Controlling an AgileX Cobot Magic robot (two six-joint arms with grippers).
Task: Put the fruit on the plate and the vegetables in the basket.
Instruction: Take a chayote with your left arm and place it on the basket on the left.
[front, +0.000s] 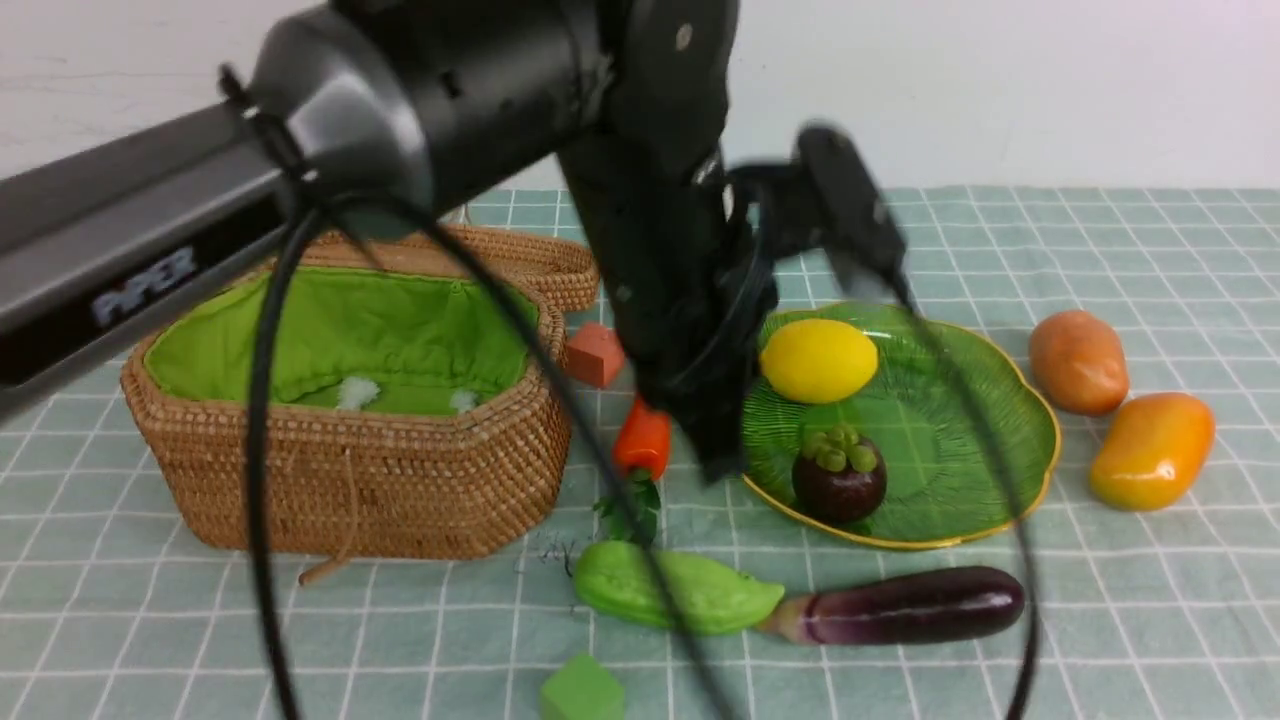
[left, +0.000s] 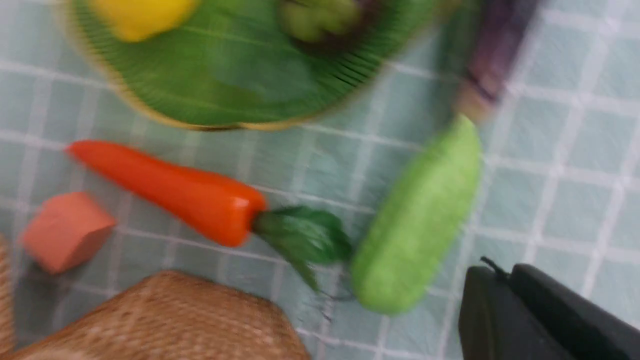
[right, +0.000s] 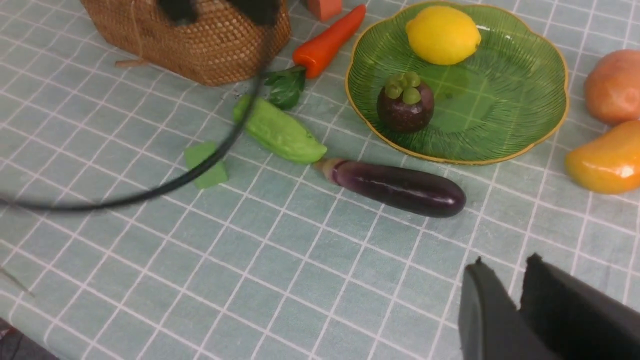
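Lying on the wide, shallow, translucent green glass plate (front: 950, 440) with a wavy gold-edged rim are a yellow lemon (front: 818, 360) and a dark purple round mangosteen (front: 838, 475) with a green lobed cap, set apart from each other. A glossy orange-yellow oblong mango (front: 1150, 450) is seen off the plate on the checked pale-green cloth of the surface (front: 1150, 620), just beside a dull brown-orange potato (front: 1078, 360).

An orange-red carrot (front: 642, 440) with green leaves is found between the plate and the large octagonal woven wicker basket (front: 380, 480), whose green cloth lining is exposed. Nearer the camera, a bumpy light-green gourd (front: 680, 590) is laid end to end with a long glossy purple eggplant (front: 910, 605). A small red cube (front: 594, 353) is seen beside the basket and a small green cube (front: 580, 692) near the front edge.

The black left arm (front: 400, 100) is stretched across the front view, blurred, and ends near the carrot. The left claw (left: 507, 272) is shown with its fingers pressed together and nothing gripped. The right claw (right: 507, 265) is held above bare cloth, its fingers parted by a narrow slit, with nothing between them.
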